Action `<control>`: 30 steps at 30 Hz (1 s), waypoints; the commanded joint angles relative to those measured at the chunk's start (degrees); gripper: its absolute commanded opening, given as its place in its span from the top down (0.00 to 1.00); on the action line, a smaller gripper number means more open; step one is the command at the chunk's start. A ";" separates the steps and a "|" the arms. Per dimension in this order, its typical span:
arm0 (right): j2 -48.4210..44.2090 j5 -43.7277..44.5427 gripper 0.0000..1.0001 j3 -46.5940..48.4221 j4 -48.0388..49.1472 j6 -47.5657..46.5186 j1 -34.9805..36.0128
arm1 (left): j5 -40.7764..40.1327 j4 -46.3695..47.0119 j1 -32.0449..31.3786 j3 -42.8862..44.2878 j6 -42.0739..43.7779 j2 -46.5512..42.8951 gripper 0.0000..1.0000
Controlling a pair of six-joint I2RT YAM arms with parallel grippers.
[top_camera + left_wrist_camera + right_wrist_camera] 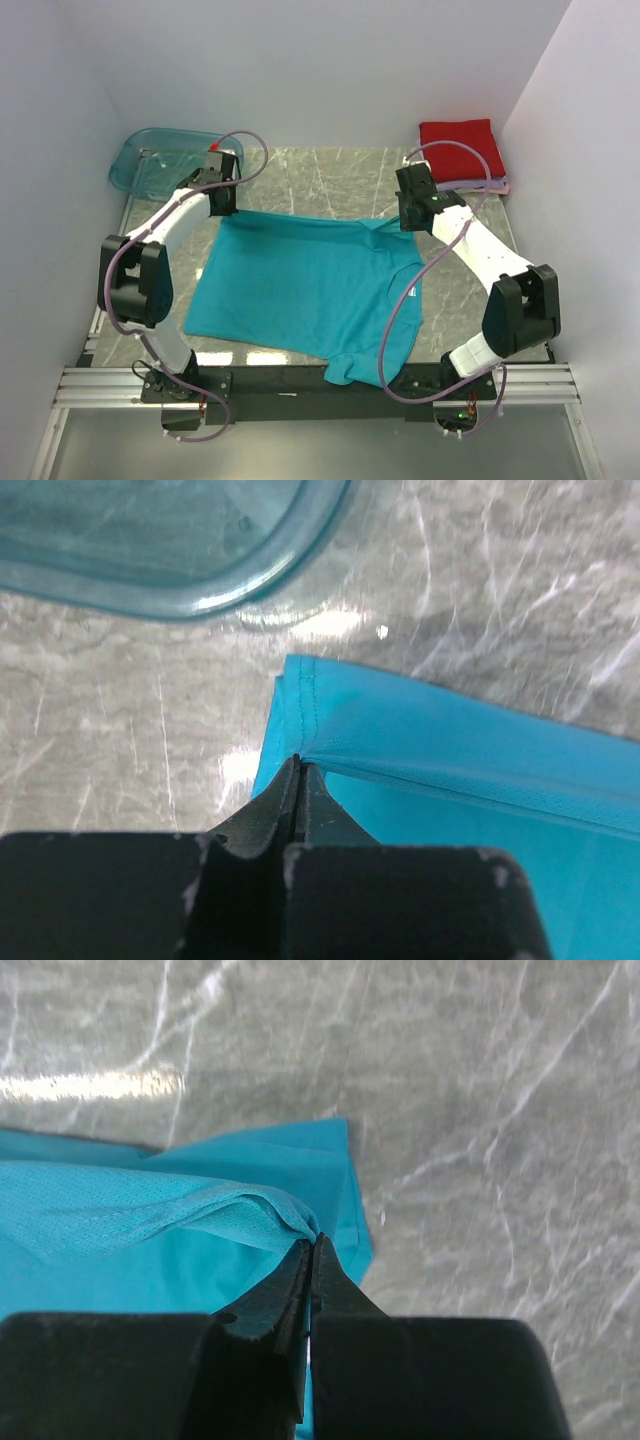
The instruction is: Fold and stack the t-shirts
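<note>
Teal shirt (310, 290): one, unfolded, spread flat across the middle of the marble table (330, 175); its near corner lies over the table's front edge.

Left gripper (300, 767): fingers pressed together, pinching the teal shirt at its far-left corner, where the hem is drawn up into a small ridge.

Right gripper (312, 1244): fingers pressed together, pinching a bunched fold of the same shirt at its far-right edge, near the collar.

Red shirt (458, 150): one, folded square, at the table's far-right corner, well apart from the teal shirt.

Lilac shirt (492, 186): one, folded, under the red shirt; only its edge shows.

Tub (160, 165): one, see-through teal plastic, at the far-left corner, just beyond the left gripper, not touching the shirt.
</note>
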 commanded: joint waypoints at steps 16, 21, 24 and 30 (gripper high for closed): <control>-13.35 4.55 1.00 -4.91 -15.00 6.67 2.37 | -6.29 -3.61 -2.49 -5.03 -5.30 -5.77 0.99; -14.58 0.68 1.00 -8.08 -17.29 8.69 3.86 | -6.11 -3.53 -2.67 -6.61 -6.62 -6.12 0.99; -13.53 -1.16 1.00 -9.31 -19.74 9.57 4.39 | -6.37 -3.61 -2.93 -7.49 -7.23 -5.68 0.99; -10.46 -6.52 1.00 -11.15 -19.75 10.71 4.92 | -7.08 -1.42 -3.55 -9.51 -7.06 -5.16 0.99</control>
